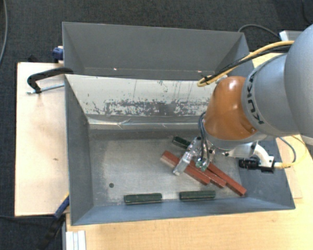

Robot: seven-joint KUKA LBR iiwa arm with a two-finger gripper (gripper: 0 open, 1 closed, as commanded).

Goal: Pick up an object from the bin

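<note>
Several red-brown bars (pixel 221 180) lie under our hand (pixel 188 164); we can't tell if it's clamped; prob. grasp step; next needs firm grip, then lift.

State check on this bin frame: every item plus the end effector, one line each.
bin: upright, a few loose things on its floor
end effector: low in the bin, at the red-brown bars' left end
red-brown bars: flat, bunched together, lying diagonally
left green bar: flat along the front wall, apart
right green bar: flat along the front wall, apart
green piece: on the floor, partly hidden
</note>
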